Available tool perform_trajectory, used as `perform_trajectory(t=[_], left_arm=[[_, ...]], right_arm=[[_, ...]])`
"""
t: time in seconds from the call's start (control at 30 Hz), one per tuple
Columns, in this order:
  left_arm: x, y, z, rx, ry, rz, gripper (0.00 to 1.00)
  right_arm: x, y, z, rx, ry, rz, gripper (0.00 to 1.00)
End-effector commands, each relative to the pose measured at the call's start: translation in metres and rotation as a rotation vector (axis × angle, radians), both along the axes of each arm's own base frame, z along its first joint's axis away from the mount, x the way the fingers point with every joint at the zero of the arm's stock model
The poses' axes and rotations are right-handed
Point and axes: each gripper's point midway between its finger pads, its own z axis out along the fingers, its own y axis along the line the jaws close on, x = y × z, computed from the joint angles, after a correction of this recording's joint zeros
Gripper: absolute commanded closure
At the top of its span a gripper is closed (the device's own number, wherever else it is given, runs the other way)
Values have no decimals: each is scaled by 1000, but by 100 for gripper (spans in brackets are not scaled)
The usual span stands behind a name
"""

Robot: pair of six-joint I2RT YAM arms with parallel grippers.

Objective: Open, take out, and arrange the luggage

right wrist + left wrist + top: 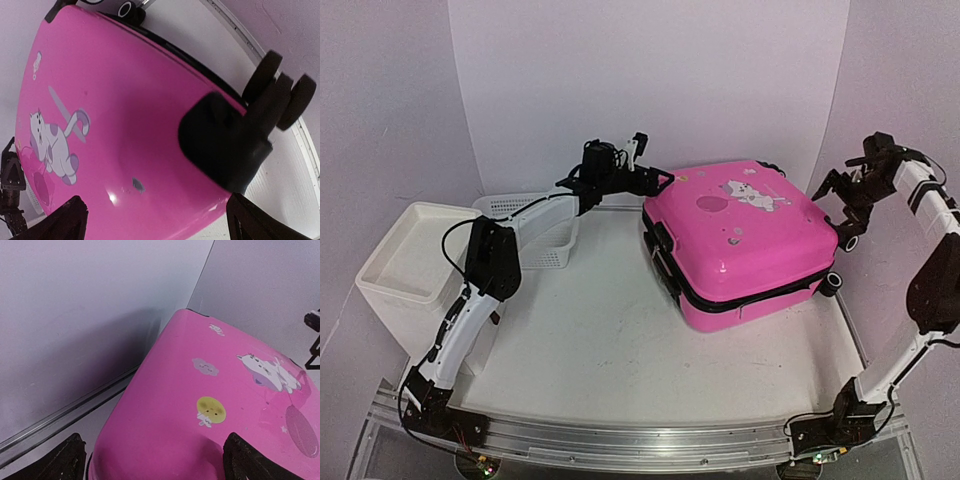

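One luggage [740, 240] only, lying flat on the table [600, 340] right of centre, apparently zipped: nothing opened or taken out, every step left. Two grippers: left gripper [665, 180] spread at its far-left corner, right gripper [832, 188] spread beside the wheeled end, both empty. One white basket [545, 235], one white bin [410, 260]
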Motion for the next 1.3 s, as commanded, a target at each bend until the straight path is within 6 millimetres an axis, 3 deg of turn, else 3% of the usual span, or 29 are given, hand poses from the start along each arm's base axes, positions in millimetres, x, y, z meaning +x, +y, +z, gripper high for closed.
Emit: perform_trajectory(t=[0.0, 0.1, 0.4, 0.5, 0.63, 0.7, 0.83, 1.0, 1.13, 1.27], left_arm=[[-14, -18, 17, -60, -81, -95, 7], [-32, -32, -3, -23, -60, -159, 10], [-87, -48, -25, 37, 30, -285, 15], [-96, -45, -34, 57, 61, -292, 16], [-105, -41, -42, 72, 97, -301, 19], [-113, -41, -43, 76, 110, -316, 20], [-133, -39, -41, 116, 93, -304, 20], [-166, -23, -46, 174, 120, -280, 20], [-205, 5, -37, 217, 123, -242, 20], [-253, 34, -28, 211, 181, -241, 20]], right_arm=[[37, -16, 26, -94, -117, 56, 2], [66, -17, 27, -129, -155, 136, 2], [158, -10, 15, -86, -250, 269, 2], [179, 4, 6, -39, -286, 342, 2], [192, 37, -17, 31, -297, 469, 2], [187, 64, -22, 81, -300, 559, 4], [157, 121, -35, 142, -267, 756, 3], [99, 190, -47, 211, -196, 992, 3], [46, 223, -57, 274, -131, 1134, 5], [-1, 241, -63, 260, -79, 1239, 5]])
